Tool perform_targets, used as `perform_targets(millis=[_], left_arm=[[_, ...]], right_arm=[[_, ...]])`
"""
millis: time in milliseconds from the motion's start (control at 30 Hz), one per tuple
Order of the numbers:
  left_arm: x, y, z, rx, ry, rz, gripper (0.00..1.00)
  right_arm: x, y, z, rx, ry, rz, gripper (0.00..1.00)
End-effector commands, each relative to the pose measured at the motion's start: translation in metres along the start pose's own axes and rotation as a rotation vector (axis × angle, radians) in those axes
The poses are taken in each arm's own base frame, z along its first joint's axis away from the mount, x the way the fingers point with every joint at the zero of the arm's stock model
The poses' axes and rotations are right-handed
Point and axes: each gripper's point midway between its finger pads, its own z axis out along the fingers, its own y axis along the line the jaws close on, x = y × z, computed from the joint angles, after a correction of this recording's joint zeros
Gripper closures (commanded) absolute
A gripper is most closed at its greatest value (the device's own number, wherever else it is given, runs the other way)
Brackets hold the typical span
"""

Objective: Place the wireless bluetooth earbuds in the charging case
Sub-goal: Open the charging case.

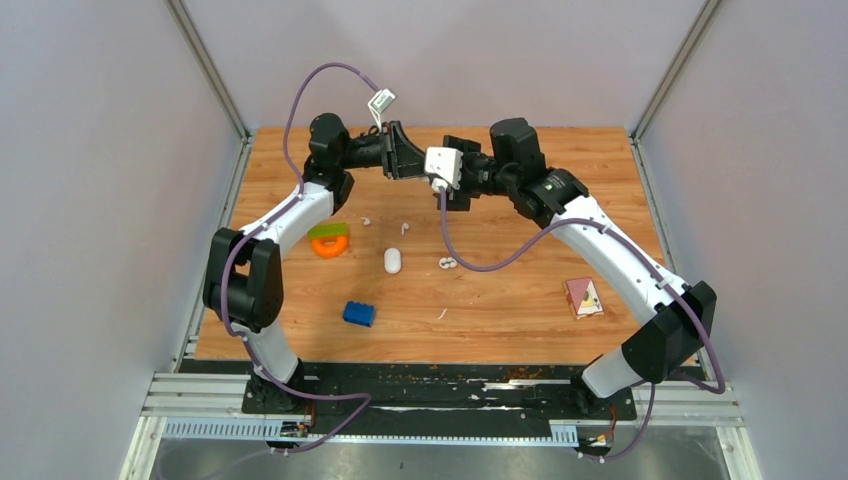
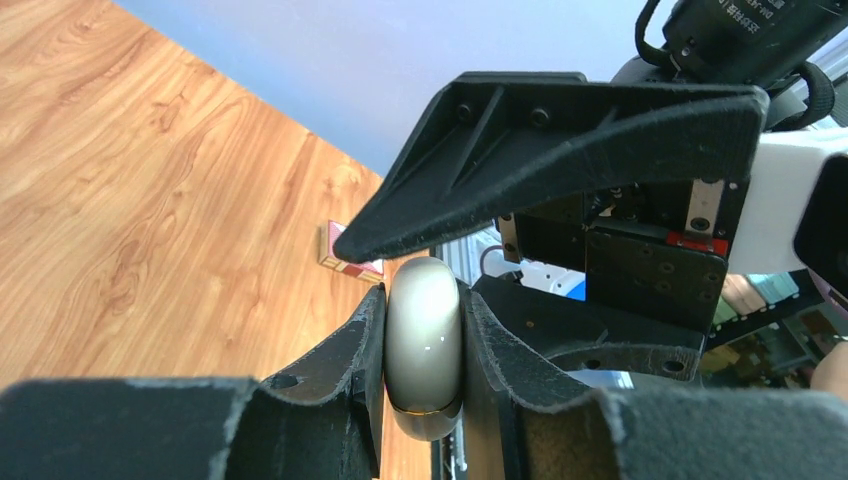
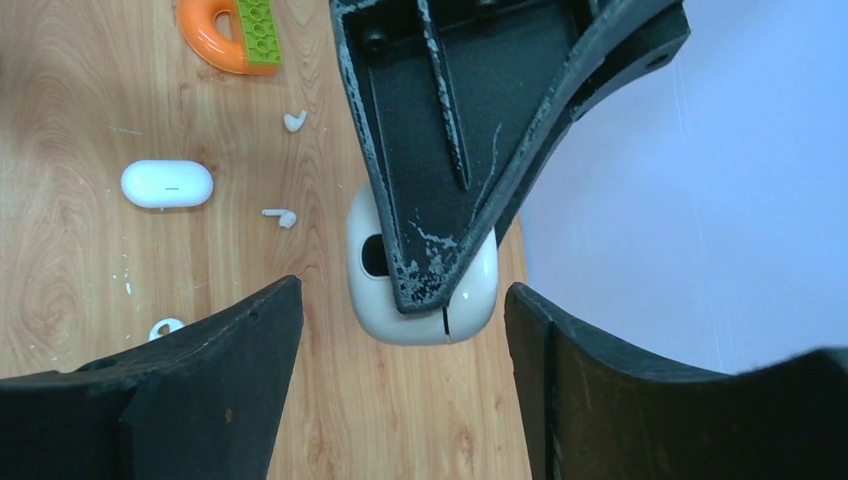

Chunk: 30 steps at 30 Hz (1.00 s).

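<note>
My left gripper [image 2: 423, 290] is shut on a white charging case [image 2: 425, 345], pinching its flat sides and holding it above the back of the table. My right gripper [image 3: 402, 292] is open. Its fingers [image 3: 230, 360] stand on either side of the held case [image 3: 385, 310] without touching it. A seam and a dark oval show on the case's face. Two tiny white earbuds [image 3: 294, 121] [image 3: 284, 216] [image 3: 165, 327] lie loose on the wood. In the top view both grippers meet at the back centre, left gripper [image 1: 402, 152], and the held case is hidden.
A second white case [image 1: 392, 260] lies shut at mid-table. An orange and green ring toy [image 1: 329, 240] sits at the left, a blue brick [image 1: 359, 313] nearer the front, and a pink and red block [image 1: 584, 297] at the right. Walls enclose the table.
</note>
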Motion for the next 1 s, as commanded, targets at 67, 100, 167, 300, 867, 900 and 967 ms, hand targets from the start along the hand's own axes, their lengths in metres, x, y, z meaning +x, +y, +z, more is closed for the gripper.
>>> perform_targets(millis=[67, 100, 167, 300, 867, 900, 967], left_arm=[[-0.01, -0.01, 0.002, 0.026, 0.004, 0.046, 0.85], [-0.01, -0.009, 0.002, 0.026, 0.005, 0.045, 0.85], [-0.01, -0.008, 0.003, 0.026, 0.007, 0.041, 0.85], [-0.009, -0.009, 0.005, 0.03, 0.015, 0.041, 0.84], [-0.01, -0.008, -0.007, 0.028, 0.023, -0.022, 0.5], [-0.009, -0.007, -0.007, 0.026, 0.021, -0.026, 0.5], [-0.009, -0.007, -0.007, 0.025, 0.019, -0.029, 0.49]], right_arm=[[-0.024, -0.011, -0.004, 0.019, -0.038, -0.125, 0.29], [-0.025, -0.011, -0.004, 0.023, -0.04, -0.128, 0.29], [-0.027, -0.013, -0.005, 0.03, -0.044, -0.138, 0.3], [-0.028, -0.011, -0.004, 0.031, -0.038, -0.155, 0.38], [-0.021, -0.02, -0.01, 0.092, 0.007, -0.171, 0.57], [-0.022, -0.021, -0.011, 0.097, 0.006, -0.169, 0.57], [-0.022, -0.022, -0.01, 0.103, 0.007, -0.163, 0.57]])
